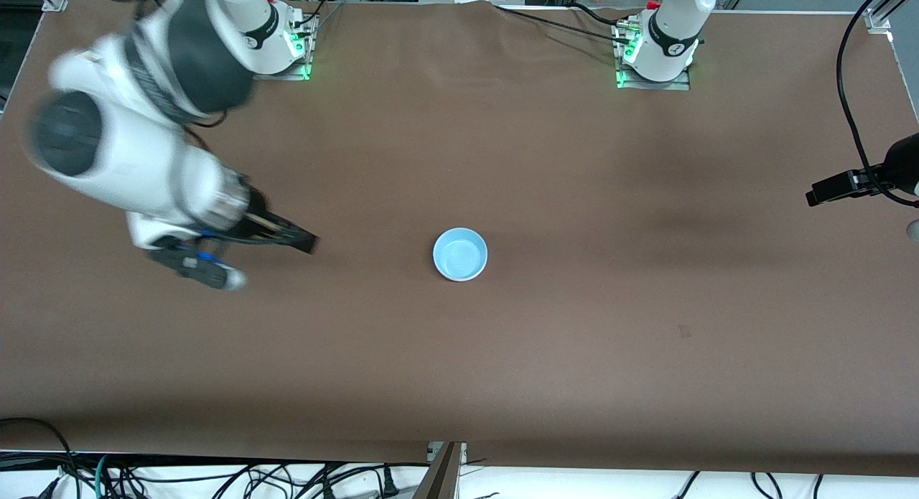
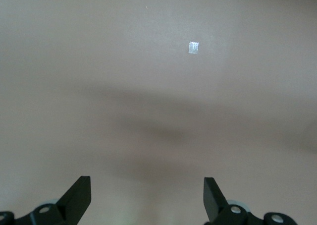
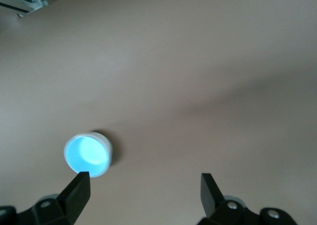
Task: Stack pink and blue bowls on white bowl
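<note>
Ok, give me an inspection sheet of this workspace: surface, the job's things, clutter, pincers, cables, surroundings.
Surface: brown table, one small pale tag on it.
Job's things: blue bowl upright mid-table; a pale wall shows beneath its rim in the right wrist view, colour unclear. No pink or white bowl visible separately.
Clutter: nothing seen.
Pincers: right pincer open, empty, above the table toward the right arm's end. Left pincer open, empty, over bare table; that arm waits.
Cables: black cable at the left arm's end; loose cables under the near edge.
Surroundings: aluminium framing.
</note>
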`<state>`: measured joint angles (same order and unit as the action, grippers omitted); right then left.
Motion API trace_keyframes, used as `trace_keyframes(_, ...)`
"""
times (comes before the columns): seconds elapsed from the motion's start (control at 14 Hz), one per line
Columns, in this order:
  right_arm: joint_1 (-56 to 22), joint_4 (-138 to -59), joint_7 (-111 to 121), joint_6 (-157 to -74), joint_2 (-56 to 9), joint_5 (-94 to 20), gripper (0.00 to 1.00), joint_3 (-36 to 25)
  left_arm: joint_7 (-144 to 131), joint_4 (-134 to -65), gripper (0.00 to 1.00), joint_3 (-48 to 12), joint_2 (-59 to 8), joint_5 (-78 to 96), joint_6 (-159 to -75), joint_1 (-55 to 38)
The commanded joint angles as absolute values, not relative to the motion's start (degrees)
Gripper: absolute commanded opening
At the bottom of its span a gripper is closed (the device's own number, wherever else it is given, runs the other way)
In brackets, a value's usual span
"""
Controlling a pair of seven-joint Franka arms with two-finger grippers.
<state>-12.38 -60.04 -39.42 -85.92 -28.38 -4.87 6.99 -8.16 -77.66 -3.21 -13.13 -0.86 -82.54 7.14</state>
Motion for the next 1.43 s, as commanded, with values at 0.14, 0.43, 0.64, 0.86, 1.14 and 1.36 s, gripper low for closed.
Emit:
trace_keyframes(0.14,-11.69,-62.92,-26.23,-75.42,-20.93,-4.66,0.99,-1.12,-7.21,-76.2,1.0,-3.08,-13.62,0.18,-81.74,7.21)
trace_keyframes(0.43,-11.69,-73.01,-18.55,-75.94,-12.06,-4.66,0.99,-7.55,-7.12,-76.2,1.0,-3.08,-13.62,0.18,-81.74,7.29)
trace_keyframes(0.64,-11.69,-84.15,-17.85,-80.48,-4.51,-3.34,0.99,-9.75,-7.12,-76.29,1.0,-3.08,-13.62,0.18,-81.74,7.12)
trace_keyframes(0.86,-11.78,-100.24,-17.75,-92.69,4.46,-1.85,0.99,-10.28,-7.12,-76.2,1.0,-3.08,-13.62,0.18,-81.74,7.12)
trace_keyframes(1.14,-11.69,-102.83,-17.58,-96.32,4.92,-0.53,0.99,-10.28,-7.21,-76.2,1.0,-3.08,-13.62,0.18,-81.74,7.12)
trace_keyframes(1.36,-11.69,-99.6,-16.79,-96.33,2.65,-0.62,0.99,-10.28,-7.12,-76.2,1.0,-3.08,-13.62,0.18,-81.74,7.21)
